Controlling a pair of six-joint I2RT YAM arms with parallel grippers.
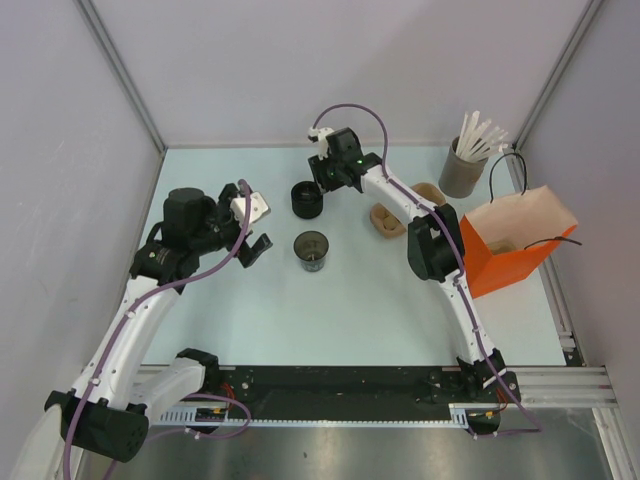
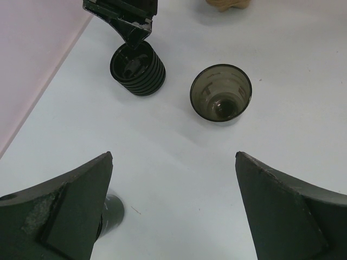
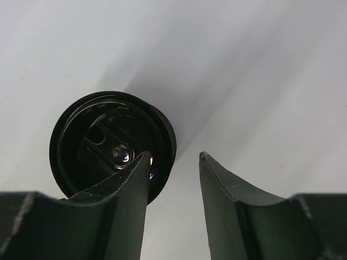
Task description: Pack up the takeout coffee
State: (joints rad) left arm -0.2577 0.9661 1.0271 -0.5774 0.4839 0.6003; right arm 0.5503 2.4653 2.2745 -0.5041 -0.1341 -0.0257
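Hovering left tool (image 2: 173,157): jaws wide open above counter (image 1: 350,320)
Right tool (image 3: 174,155): jaws narrowed (not clamped), astride rim of lid stack (image 3: 103,141)
Cup (image 1: 312,250): upright, open-topped, near lid stack

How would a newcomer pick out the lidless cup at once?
From the orange bag at right, look left to the middle of the table. The cup stands there alone, upright. Unlike the ribbed all-black stack behind it, its wall is smooth and greyish-brown.

A pale blue-grey worktop (image 1: 350,310) sits evenly lit inside plain grey walls (image 1: 60,120) on three sides, with metal posts (image 1: 120,75) rising at its far corners.
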